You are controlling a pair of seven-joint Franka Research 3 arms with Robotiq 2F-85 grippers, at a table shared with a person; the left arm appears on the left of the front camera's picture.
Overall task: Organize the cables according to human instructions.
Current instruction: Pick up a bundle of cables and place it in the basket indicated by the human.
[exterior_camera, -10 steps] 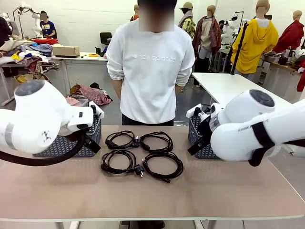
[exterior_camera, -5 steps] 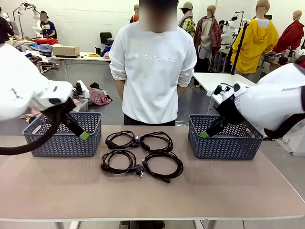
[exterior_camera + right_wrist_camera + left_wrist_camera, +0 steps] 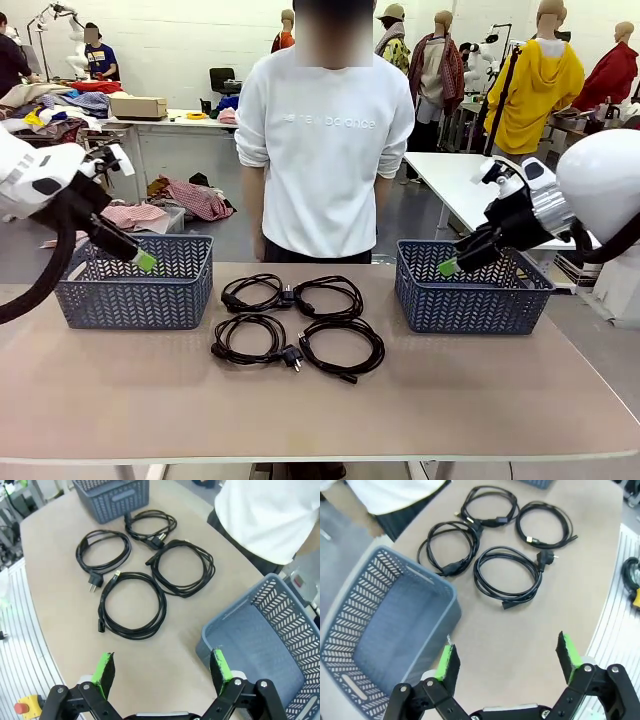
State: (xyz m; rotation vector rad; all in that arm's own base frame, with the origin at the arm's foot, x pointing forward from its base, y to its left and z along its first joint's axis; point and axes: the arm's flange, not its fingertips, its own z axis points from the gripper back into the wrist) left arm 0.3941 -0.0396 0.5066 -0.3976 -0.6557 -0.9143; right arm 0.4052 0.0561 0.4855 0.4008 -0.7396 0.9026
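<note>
**Both arms up over the baskets, cables sitting in the middle**

The left arm (image 3: 40,185) comes in high from the left edge. Its wrist is tipped so the fingers slant down and inward, with a green pad (image 3: 146,262) showing just above the near rim of the left basket (image 3: 135,300). The right arm (image 3: 590,190) mirrors it from the other side, fingers slanting down toward the far left corner of the right basket (image 3: 470,305).

In the wrist views the left jaws are spread wide with nothing between them, just bare desk (image 3: 520,630) and the basket's corner (image 3: 395,630) below. The right jaws are the same, wide apart and holding nothing, over the desk beside their basket (image 3: 260,630).

The cables (image 3: 297,322) are four black coils lying flat on the desk between the two baskets, two by two, touching or nearly so. None of them is in a basket.

A person stands at the far edge in a white sweatshirt (image 3: 325,170). The pale chest lettering looks like "new balance", though it's faint.
</note>
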